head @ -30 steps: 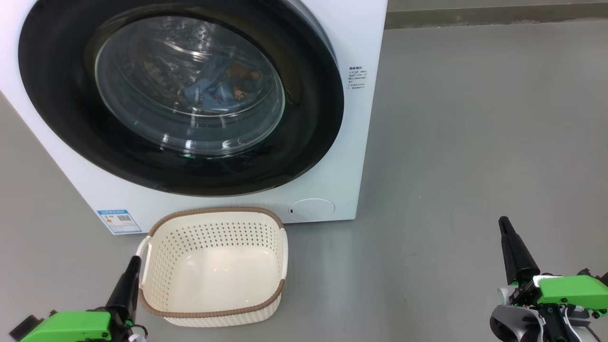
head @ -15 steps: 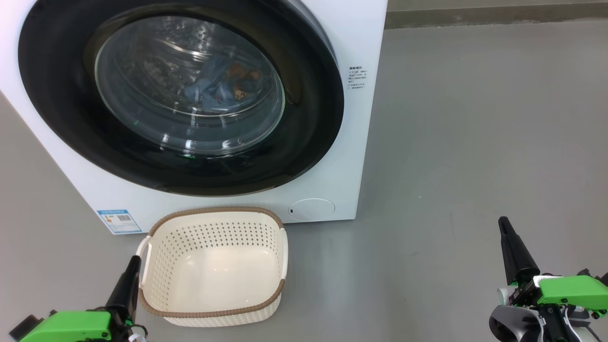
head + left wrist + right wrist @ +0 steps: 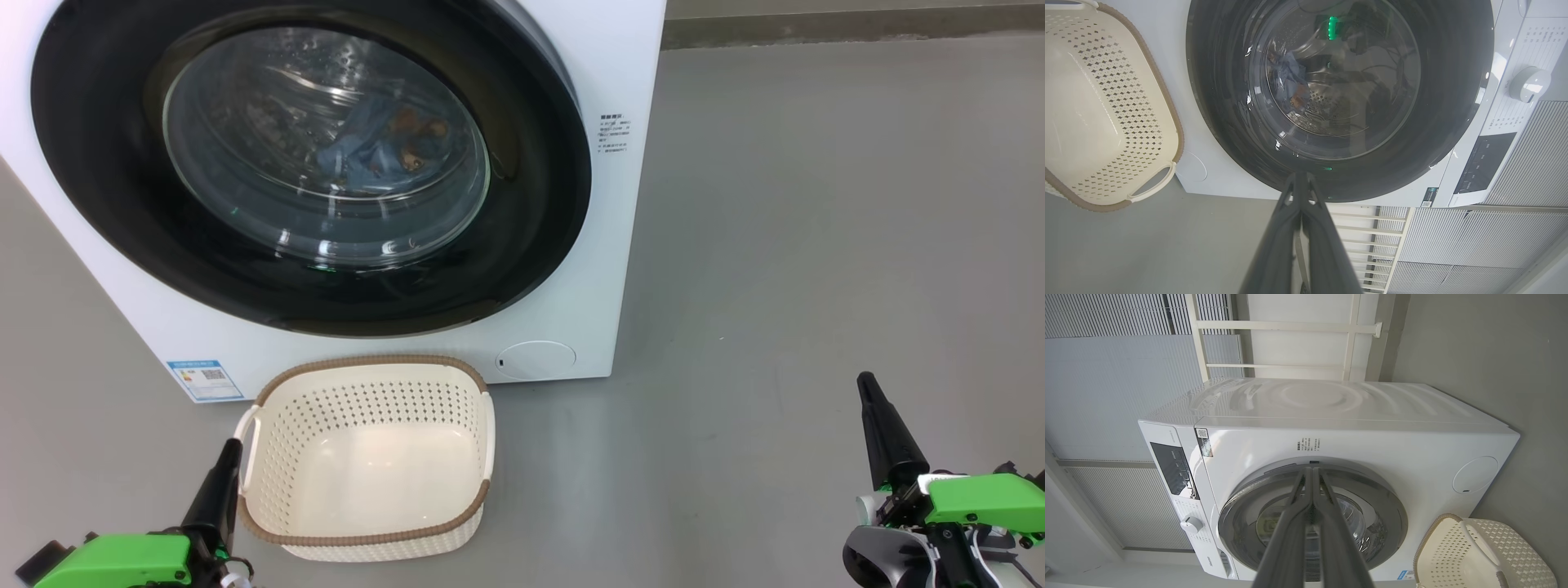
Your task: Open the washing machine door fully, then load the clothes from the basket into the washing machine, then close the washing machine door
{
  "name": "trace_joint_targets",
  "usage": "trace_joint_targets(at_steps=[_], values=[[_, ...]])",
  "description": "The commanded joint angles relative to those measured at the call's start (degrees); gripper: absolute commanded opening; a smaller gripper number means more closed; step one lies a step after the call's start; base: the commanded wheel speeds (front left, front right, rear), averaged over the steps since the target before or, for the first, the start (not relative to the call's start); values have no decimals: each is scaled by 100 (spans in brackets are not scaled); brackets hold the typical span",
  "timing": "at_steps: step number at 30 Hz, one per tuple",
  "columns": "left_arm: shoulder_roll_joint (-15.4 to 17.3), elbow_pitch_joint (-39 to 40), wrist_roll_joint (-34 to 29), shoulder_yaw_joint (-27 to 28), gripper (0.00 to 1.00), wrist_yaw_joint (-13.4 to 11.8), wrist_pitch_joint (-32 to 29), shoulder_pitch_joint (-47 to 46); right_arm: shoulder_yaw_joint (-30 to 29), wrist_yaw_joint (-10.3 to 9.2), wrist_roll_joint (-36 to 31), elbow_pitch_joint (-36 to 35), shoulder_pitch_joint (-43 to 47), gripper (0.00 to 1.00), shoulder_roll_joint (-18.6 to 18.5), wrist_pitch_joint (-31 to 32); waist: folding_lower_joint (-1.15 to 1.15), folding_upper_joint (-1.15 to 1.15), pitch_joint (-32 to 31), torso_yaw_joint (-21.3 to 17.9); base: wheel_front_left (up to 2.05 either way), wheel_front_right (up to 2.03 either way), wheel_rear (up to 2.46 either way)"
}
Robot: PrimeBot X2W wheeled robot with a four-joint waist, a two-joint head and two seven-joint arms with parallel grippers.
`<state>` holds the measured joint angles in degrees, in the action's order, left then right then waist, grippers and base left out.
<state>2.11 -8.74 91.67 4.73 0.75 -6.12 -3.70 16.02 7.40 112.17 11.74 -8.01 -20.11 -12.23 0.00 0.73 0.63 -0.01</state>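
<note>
- Evidently the door (image 3: 326, 147) is sitting shut, flush against the front of the washer (image 3: 629, 245), with its glass bulge facing out toward the robot.
- Blue clothes (image 3: 375, 151) with a brown print are lying inside the drum, showing through the glass a little right of its centre.
- Below the door, the basket (image 3: 367, 362) is standing upright on the floor (image 3: 775, 245), just in front of the washer, with its mouth facing up and nothing in it.
- Its long axis seems to be running side to side along the washer's front, with a white handle at each end.
- Low down, the left claw (image 3: 231, 449) is hanging just beside the basket's left handle, and it is unclear whether the two are touching. Its fingers are pressing together on nothing and pointing forward at the washer.
- Well off to the right, the right claw (image 3: 865, 384) is hovering over bare floor, likewise pinched closed, empty and pointing forward.
- Judging by this, loading and door closing are looking done. Both arms are probably resting low and apart so that nothing is blocking the door or basket.
</note>
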Motion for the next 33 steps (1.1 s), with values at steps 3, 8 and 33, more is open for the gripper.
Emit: trace_joint_targets(at_steps=[3, 8, 33], values=[[76, 170, 45, 196, 0, -8, -27, -231, 126, 9, 112, -185, -43, 0, -152, -58, 0, 0, 0, 0, 0, 0, 0], [76, 171, 45, 196, 0, -8, -27, -231, 168, 9, 148, -204, -48, 0, -187, -93, 0, 0, 1, 0, 0, 0, 0], [76, 176, 45, 196, 0, -9, -27, -229, 301, 9, 265, -268, -66, 0, -299, -204, 0, 0, 3, 0, 0, 0, 0]])
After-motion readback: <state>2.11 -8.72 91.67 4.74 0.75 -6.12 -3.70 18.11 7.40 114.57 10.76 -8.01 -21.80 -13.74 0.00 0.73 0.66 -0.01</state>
